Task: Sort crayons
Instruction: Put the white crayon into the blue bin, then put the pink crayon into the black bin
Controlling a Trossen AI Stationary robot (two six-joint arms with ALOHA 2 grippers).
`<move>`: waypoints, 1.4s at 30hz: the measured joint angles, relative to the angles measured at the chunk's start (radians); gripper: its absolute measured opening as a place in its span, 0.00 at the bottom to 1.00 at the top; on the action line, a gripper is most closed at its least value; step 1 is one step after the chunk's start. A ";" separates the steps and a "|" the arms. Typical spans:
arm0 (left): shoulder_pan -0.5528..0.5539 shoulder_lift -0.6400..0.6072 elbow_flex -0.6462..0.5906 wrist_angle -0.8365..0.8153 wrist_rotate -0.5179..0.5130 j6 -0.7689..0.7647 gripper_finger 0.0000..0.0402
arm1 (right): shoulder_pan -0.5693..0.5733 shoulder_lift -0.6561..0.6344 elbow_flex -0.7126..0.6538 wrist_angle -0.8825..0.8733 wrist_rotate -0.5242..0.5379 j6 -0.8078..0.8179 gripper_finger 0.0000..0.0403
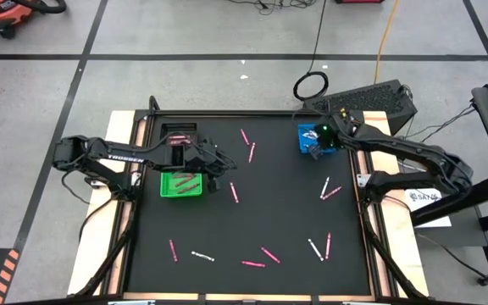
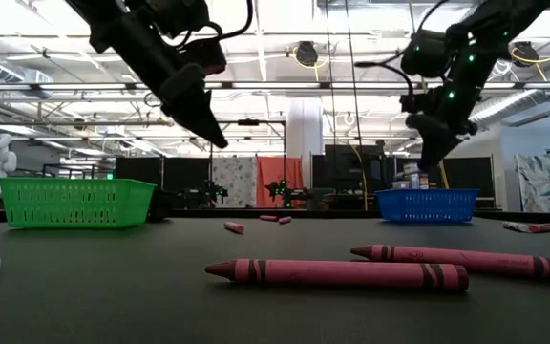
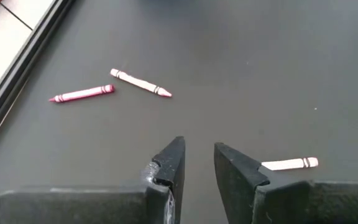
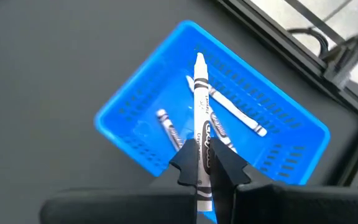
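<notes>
Crayons in pink and white, lying loose all over the black table near the front, not yet picked up and sorted by colour. Farther back, just beside the green basket with pink ones in it, left gripper up off the table with fingers apart and nothing between them, likely ready to drop on the next one. Farthest back, right gripper squeezed tight on a white crayon right over the blue basket, likely to let it fall in with the other white ones there.
</notes>
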 joint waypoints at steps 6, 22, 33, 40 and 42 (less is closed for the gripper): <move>-0.001 0.000 0.000 0.002 0.000 0.000 0.23 | -0.047 0.069 -0.005 0.015 -0.003 -0.004 0.00; -0.001 0.000 0.000 0.002 0.000 0.000 0.23 | -0.061 0.170 -0.005 0.082 -0.001 -0.030 0.18; -0.001 0.000 0.000 -0.002 0.030 -0.047 0.23 | -0.040 0.169 0.073 0.020 -0.002 0.002 0.25; -0.003 0.000 0.000 -0.004 0.055 -0.226 0.23 | 0.006 0.168 0.179 -0.112 -0.108 0.072 0.25; -0.008 0.000 0.000 -0.007 0.078 -0.235 0.23 | 0.022 0.168 0.204 -0.171 -0.204 0.089 0.25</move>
